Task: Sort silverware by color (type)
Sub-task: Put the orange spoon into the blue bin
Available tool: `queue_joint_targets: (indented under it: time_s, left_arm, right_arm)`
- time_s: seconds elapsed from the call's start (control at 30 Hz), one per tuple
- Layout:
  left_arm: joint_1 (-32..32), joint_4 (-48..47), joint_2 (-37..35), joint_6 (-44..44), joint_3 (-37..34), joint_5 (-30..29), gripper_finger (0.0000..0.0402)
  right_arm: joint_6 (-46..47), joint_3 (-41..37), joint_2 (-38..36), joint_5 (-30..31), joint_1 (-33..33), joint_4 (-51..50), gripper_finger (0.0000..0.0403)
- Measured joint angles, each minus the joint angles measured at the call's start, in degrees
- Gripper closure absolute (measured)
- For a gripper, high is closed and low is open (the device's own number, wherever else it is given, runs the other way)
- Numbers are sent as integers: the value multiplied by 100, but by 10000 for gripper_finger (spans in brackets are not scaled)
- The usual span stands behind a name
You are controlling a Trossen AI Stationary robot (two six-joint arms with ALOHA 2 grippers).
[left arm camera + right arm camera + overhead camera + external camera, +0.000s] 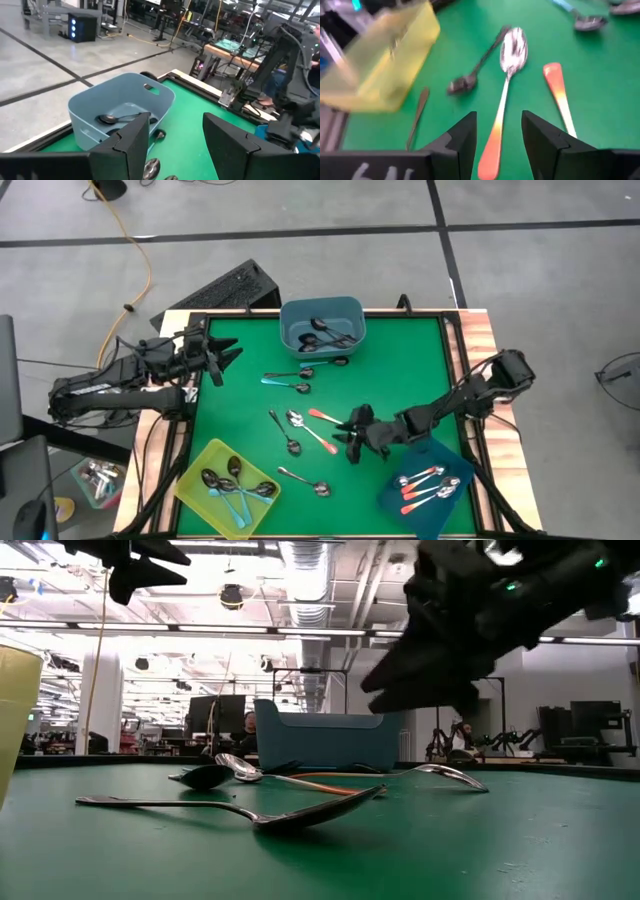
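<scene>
Green felt tabletop (pixel 400 360) shows sorting partly done: spoons already lie in 3 bins, about 7 loose spoons (pixel 300 385) remain mid-table, and the right gripper (pixel 352 442), jaws parted and empty, hovers over an orange-handled spoon (pixel 501 102) while the left gripper (pixel 222 358) waits open.

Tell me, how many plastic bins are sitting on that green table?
3. A grey-blue bin stands at the far edge, a yellow bin at the near left corner and a dark blue bin at the near right corner. Each holds spoons.
</scene>
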Motion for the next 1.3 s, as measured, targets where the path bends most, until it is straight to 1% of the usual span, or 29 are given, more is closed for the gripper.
queue_joint_targets:
  time_s: [0.07,0.17,0.37,0.43,0.53,0.6,0.67,0.73,0.77,0.93,1.13,1.3]
  left_arm:
    - [0,4,-2,-22,0,0,232]
    - [0,-15,-2,-28,0,0,232]
    - [0,-98,-1,-56,0,23,232]
    - [0,-101,-2,-106,0,37,232]
    - [-2,-140,-2,-116,0,40,232]
    - [-2,-199,-1,-118,0,39,232]
    - [-2,-205,-2,-120,0,39,232]
    - [-2,-211,-2,-120,0,39,232]
    - [-2,-213,-2,-120,0,39,232]
    - [-2,-251,-2,-127,0,37,232]
    - [-2,-236,-2,-129,0,-22,232]
    - [-2,-211,-2,-131,0,-141,232]
  right_arm:
    - [-268,2,-7,6,-117,23,239]
    - [-887,214,2,7,-316,-182,239]
    - [-1364,871,16,14,-740,-1059,239]
    - [-1502,1080,195,58,-824,-1336,239]
    - [-1467,1127,391,-40,-888,-1712,239]
    - [-1312,1242,635,-161,-899,-1492,239]
    - [-1243,1183,738,-224,-876,-1692,239]
    - [-1135,1220,960,-308,-830,-1547,239]
    - [-1062,1190,995,-321,-800,-1657,239]
    - [-860,1183,1115,-277,-664,-2066,239]
    - [-842,1198,1110,-210,-696,-2436,239]
    - [-1018,1182,1062,-254,-731,-2305,239]
